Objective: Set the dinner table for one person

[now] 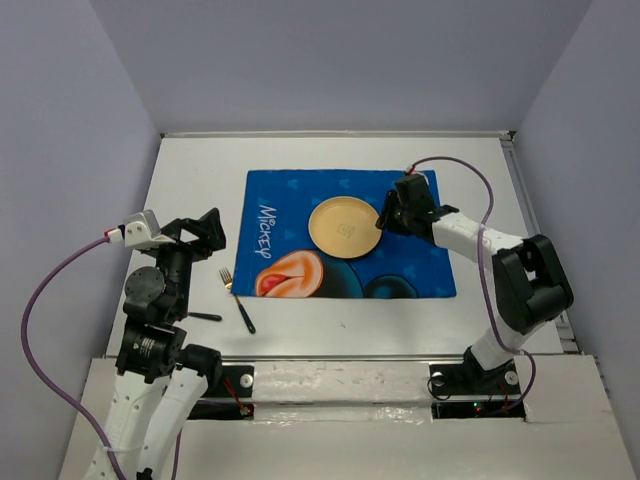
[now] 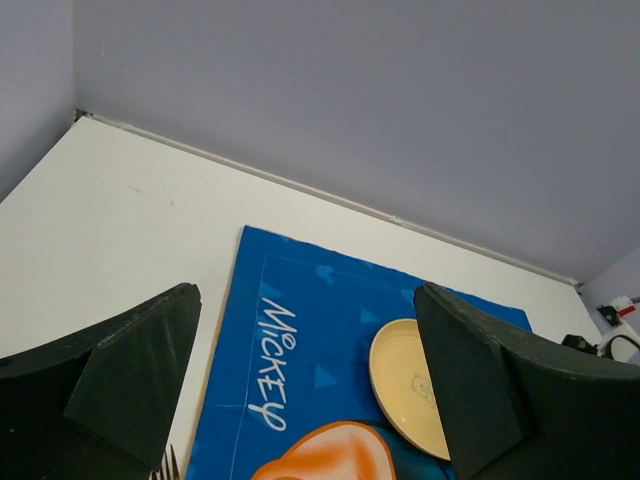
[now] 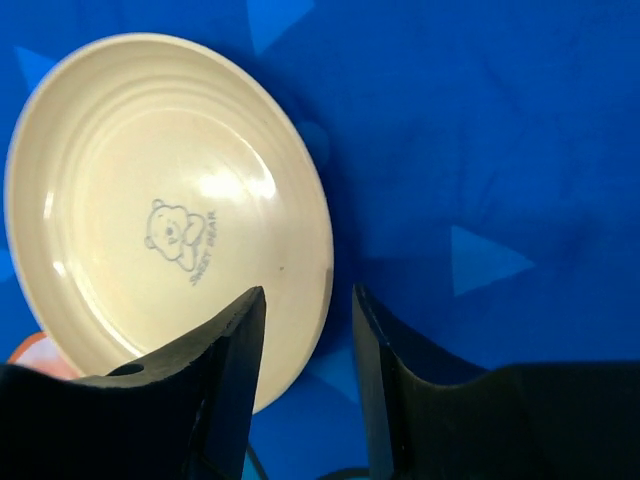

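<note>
We see plate (image 1: 344, 228) flat on mat (image 1: 290, 205), about at its centre. Right gripper (image 3: 305, 340) parted astride plate rim, not pinching. Left gripper (image 2: 305, 292) wide, empty, left of mat. Fork (image 1: 238, 300) off mat's left edge on table (image 1: 195, 180) beneath mat. Cutlery placing left, we judge.

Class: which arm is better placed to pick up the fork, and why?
Left. The fork lies left of the placemat, near the open left hand; the right hand is across by the plate.

- The plate (image 3: 160, 200) looked like smooth, glossy cream plastic with fine rings.
- The placemat (image 3: 480, 150) looked like matt printed cloth.
- The table (image 1: 190, 180) top looked smooth, matt white.
</note>
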